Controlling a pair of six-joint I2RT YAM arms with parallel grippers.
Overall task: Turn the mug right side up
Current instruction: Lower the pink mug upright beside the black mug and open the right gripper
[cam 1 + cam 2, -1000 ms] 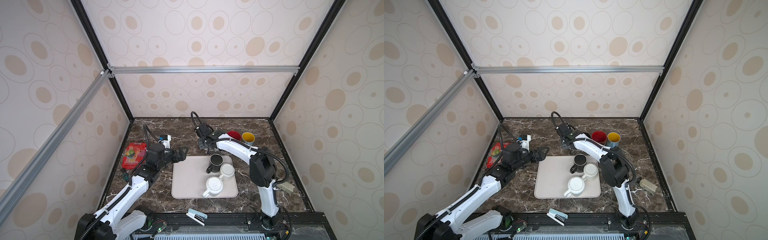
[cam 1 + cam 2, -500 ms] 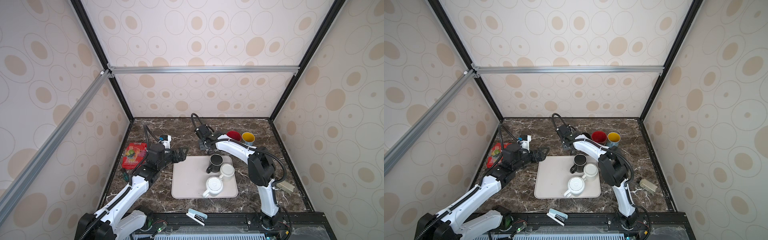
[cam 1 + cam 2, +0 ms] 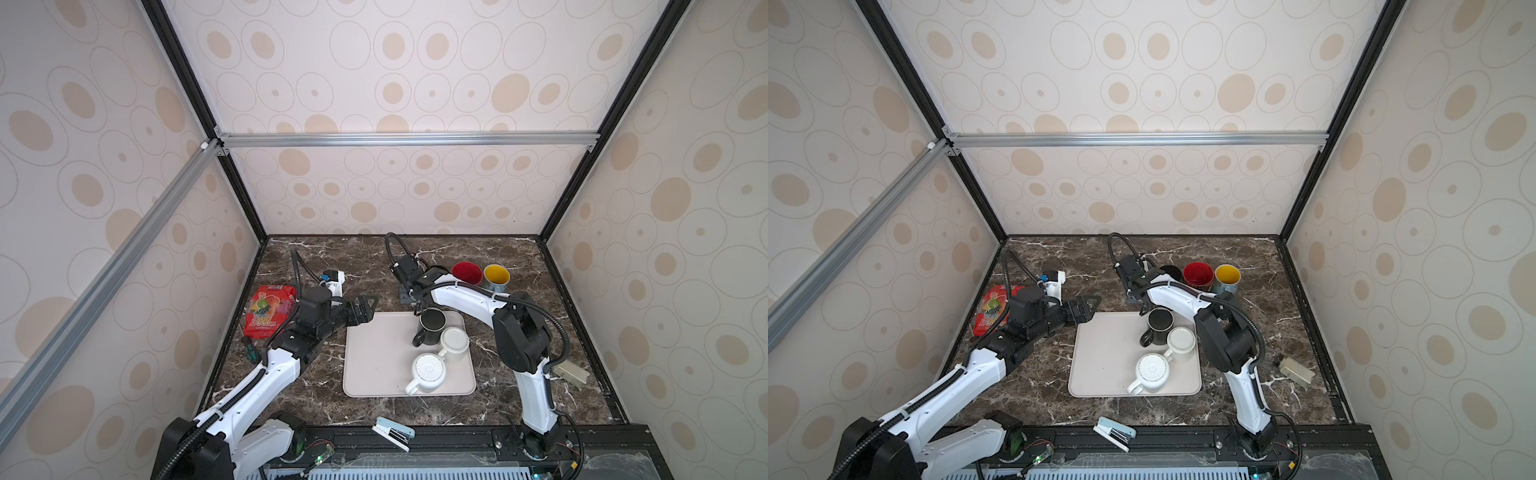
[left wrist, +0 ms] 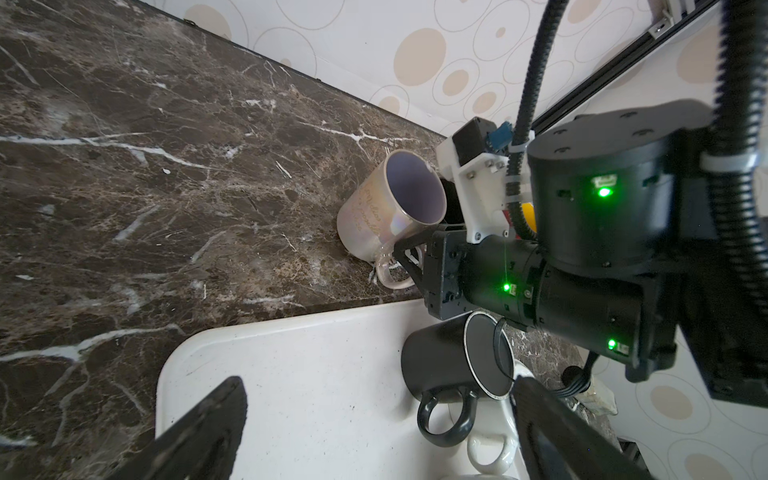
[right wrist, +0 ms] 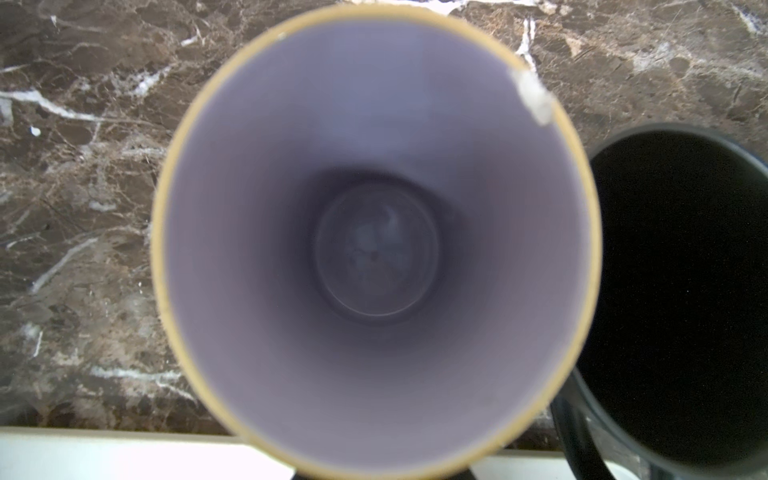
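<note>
We have the mug by its handle

Our right pincer [image 4: 409, 259] is clamped on the handle [image 4: 392, 276]; the mug [image 4: 386, 216] sits mouth-up on marble [image 4: 166, 166] just behind the tray [image 4: 291, 374]. Left pincer [image 3: 368, 305] gapes wide.

Left arm extended, left tool [image 3: 370, 309] spread wide; right arm arched forward, right tool [image 4: 405, 259] pointing down, jaws pinched.

Both top views looked steeply down from high above the front edge, sharing the whole tabletop [image 3: 353, 257]. The left wrist view faced the mug [image 4: 374, 220], right of centre, from nearby; the right wrist view stared straight into its mouth at very close range.
</note>
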